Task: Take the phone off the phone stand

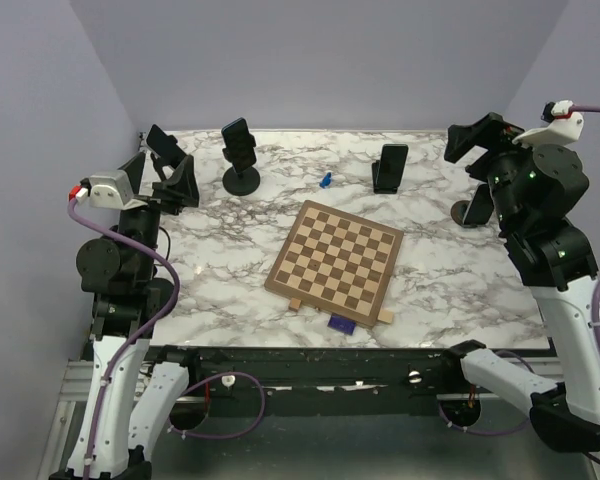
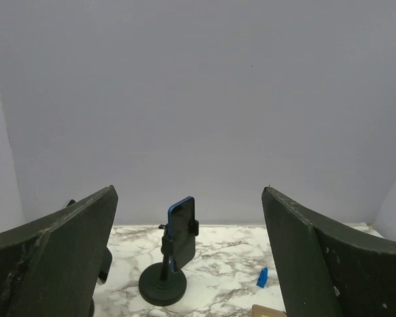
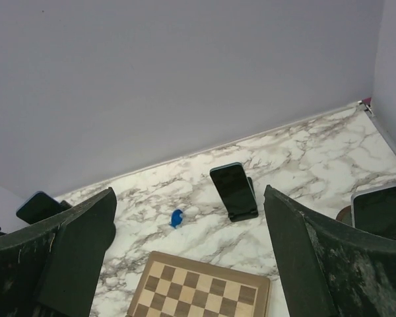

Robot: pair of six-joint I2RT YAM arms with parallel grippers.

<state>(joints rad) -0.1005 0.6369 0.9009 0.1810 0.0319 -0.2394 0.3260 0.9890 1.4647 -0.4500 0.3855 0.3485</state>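
**Phones: 4.** Each stands upright on its own stand along the far half of the desk (image 1: pixel 220 260).
- Left phone (image 1: pixel 162 144): far-left corner, just behind the left end effector (image 1: pixel 163 176).
- Post phone (image 1: pixel 238 138): clamped on a post stand (image 1: pixel 242 180) with a round base. It is ahead of the left end effector and apart from it.
- Middle phone (image 1: pixel 391 163): leans on a low stand beyond the chessboard (image 1: pixel 335 262), well apart from both end effectors.
- Right phone (image 1: pixel 477 203): far right, below the right end effector (image 1: pixel 483 140) and partly hidden by that arm.

**End effectors: 2.** Both have their jaws spread wide and hold nothing. Neither touches a phone.

**Other items**
- Chessboard: 1, at desk centre.
- Blue piece (image 1: pixel 324 180): 1, between the post phone and the middle phone.
- Dark blue item (image 1: pixel 340 323): 1, at the chessboard's near edge.

**What each view shows**
- Top view: the only one showing all four phones, the whole chessboard and the dark blue item.
- Left wrist view: the post phone side-on, with its blue edge, centred between the fingers (image 2: pixel 59 257). The middle and right phones do not appear.
- Right wrist view: the middle phone between its fingers (image 3: pixel 330 264). The right phone's screen shows at the right edge, and the post phone's top shows over the other finger.
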